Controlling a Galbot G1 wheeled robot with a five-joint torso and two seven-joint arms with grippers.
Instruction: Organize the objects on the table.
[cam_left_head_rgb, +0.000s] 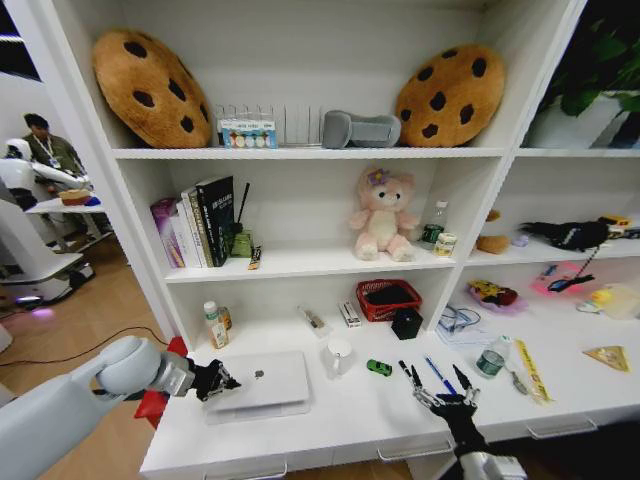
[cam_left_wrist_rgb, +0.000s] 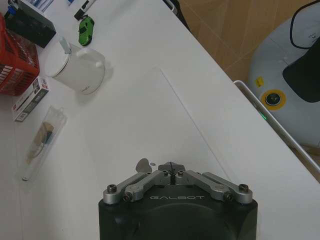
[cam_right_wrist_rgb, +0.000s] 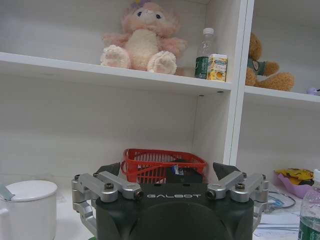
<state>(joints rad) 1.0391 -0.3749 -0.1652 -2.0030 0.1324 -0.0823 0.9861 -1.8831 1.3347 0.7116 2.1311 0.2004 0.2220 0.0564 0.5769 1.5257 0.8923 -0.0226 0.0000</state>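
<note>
Left end effector (cam_left_head_rgb: 228, 381) closed at laptop (cam_left_head_rgb: 262, 385) edge on tabletop (cam_left_head_rgb: 330, 420). Right end effector (cam_left_head_rgb: 437, 382) open, nothing between fingers.

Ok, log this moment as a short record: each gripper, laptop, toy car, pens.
left gripper: shut, at the laptop's left edge
right gripper: open, above the desk's front edge, by the pens
laptop: slightly open, flat on the desk
toy car: green, right of the white mug
pens: lying apart from the car
</note>
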